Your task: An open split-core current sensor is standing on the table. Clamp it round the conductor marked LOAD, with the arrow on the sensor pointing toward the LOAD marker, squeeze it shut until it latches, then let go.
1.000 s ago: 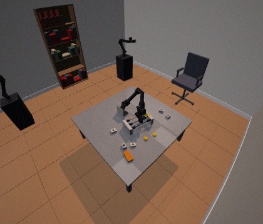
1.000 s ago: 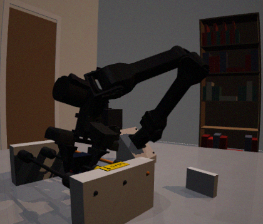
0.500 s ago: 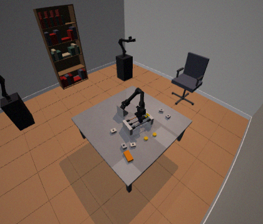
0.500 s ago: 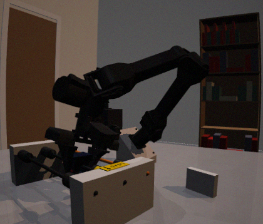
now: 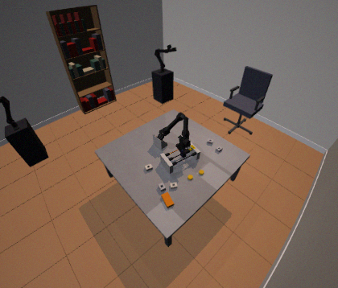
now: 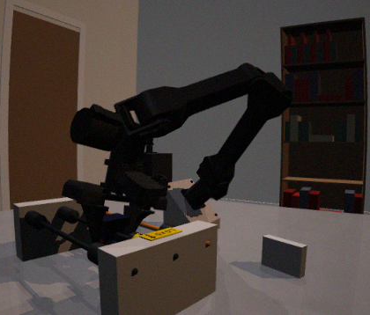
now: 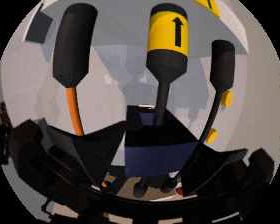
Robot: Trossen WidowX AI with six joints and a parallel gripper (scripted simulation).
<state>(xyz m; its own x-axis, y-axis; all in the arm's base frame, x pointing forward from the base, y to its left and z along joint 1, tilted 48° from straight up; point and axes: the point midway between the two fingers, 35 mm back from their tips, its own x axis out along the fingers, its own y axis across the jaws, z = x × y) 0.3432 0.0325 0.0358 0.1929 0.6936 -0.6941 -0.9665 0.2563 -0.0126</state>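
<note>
The black gripper point(image 5: 183, 154) point(image 6: 115, 219) point(image 7: 153, 156) is down at the rack of conductors, shut on the dark blue current sensor point(image 6: 114, 223) point(image 7: 154, 161), one finger on each side. The middle conductor point(image 7: 161, 98) is black, with a yellow band point(image 7: 169, 37) bearing a black arrow; it runs into the sensor and shows again beyond it. An orange conductor point(image 7: 74, 112) passes on the left, a thin black one point(image 7: 209, 120) on the right. The yellow LOAD marker point(image 6: 162, 233) point(image 7: 209, 6) lies on the near end block. The sensor's arrow and latch cannot be made out.
White end blocks point(image 6: 165, 268) point(image 6: 23, 235) hold the conductors. A pale upright panel point(image 5: 158, 141) stands beside the arm. An orange block point(image 5: 167, 199), yellow discs point(image 5: 190, 177) point(image 5: 201, 172) and several small white pieces, one at the left point(image 5: 148, 166), are on the table point(image 5: 126, 161).
</note>
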